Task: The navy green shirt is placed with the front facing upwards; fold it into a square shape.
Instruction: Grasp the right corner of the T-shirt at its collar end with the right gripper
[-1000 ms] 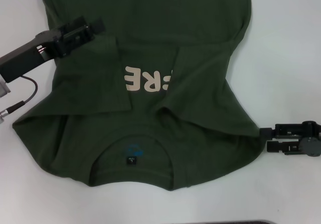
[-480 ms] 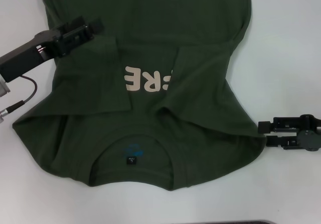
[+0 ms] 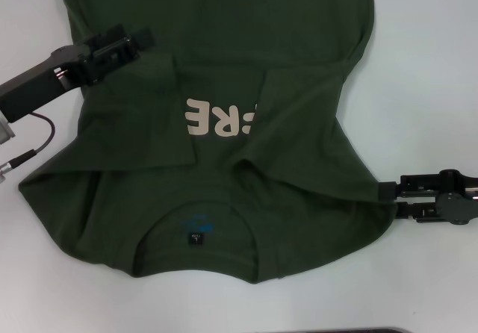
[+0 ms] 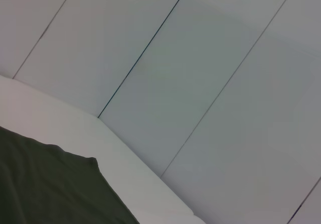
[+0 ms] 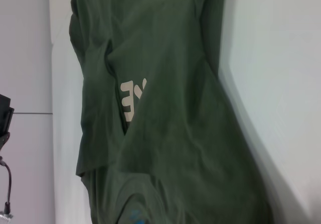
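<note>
The navy green shirt (image 3: 284,221) lies on the white table with its collar and small black neck tag (image 3: 196,240) nearest me. Both side flaps are folded inward and cover part of the cream lettering (image 3: 220,120), so only "RE" shows. My left gripper (image 3: 146,38) is over the shirt's far left part, at the top of the left flap. My right gripper (image 3: 387,200) is open at the shirt's right edge by the shoulder, its upper fingertip touching the cloth. The shirt also shows in the left wrist view (image 4: 45,184) and the right wrist view (image 5: 175,133).
A black cable (image 3: 37,150) hangs by my left arm near the table's left side. A dark edge (image 3: 336,331) runs along the bottom of the head view. Bare white table (image 3: 426,86) lies right of the shirt.
My right gripper has edged a little to the left, up to the shirt's right edge. The left arm and the shirt have not moved.
</note>
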